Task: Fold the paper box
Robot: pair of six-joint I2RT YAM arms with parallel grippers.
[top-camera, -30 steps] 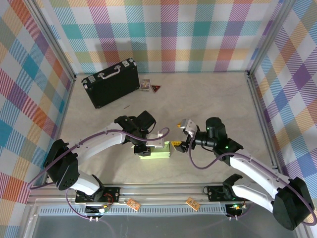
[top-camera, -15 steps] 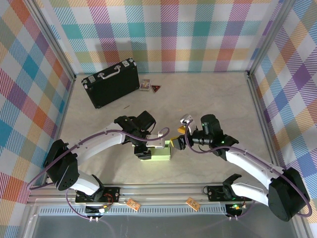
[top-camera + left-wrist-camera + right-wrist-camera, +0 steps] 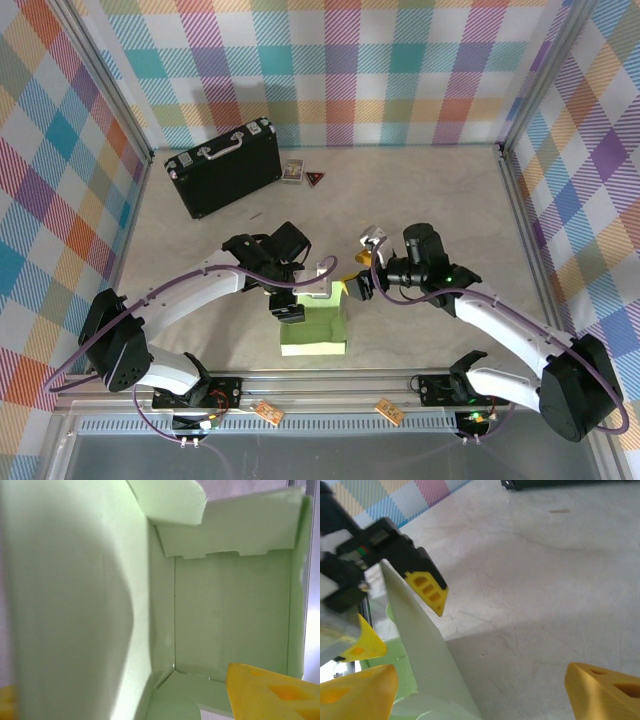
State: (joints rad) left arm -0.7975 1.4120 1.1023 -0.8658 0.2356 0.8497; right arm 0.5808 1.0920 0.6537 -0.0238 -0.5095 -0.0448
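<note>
Though creased, smooth pale-green paper box (image 3: 314,330)

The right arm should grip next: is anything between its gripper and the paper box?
Nothing visible does. The right gripper is open at the paper box, whose raised wall stands between its fingers; the left gripper straddles that wall too, farther along.

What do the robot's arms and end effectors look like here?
The left arm and right arm have white links, black joints and a purple cable alongside. The left end effector and right end effector are black with yellow wedge-shaped fingers.
</note>
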